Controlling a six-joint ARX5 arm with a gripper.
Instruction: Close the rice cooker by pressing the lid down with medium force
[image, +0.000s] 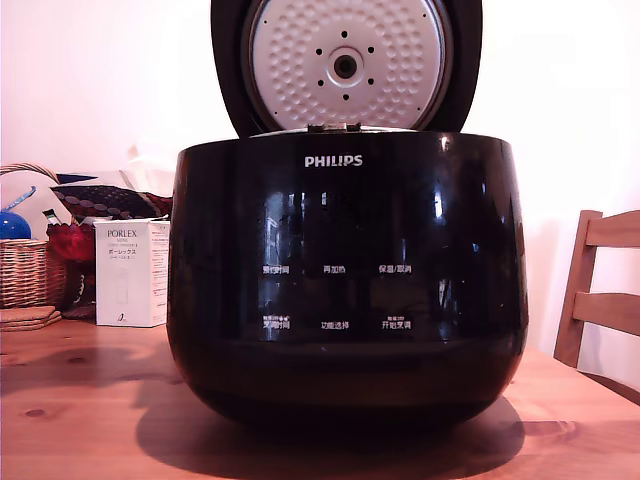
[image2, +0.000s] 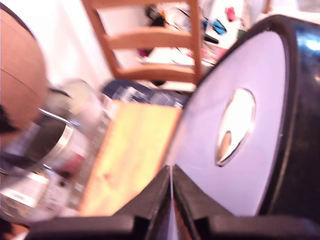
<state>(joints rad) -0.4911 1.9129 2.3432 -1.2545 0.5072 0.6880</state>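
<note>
Just beyond the hand (image2: 171, 192), the lid (image2: 240, 125)

Wood table (image: 80, 400) w/ rice cooker (image: 345, 290), box (image: 131, 272), basket (image: 28, 272)

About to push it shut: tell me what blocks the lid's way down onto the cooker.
Nothing visible does. The lid stands upright, open above the rice cooker, whose rim looks bare in the exterior view. In the wrist view the gripper, fingers together, is beside the lid's outer face.
</note>
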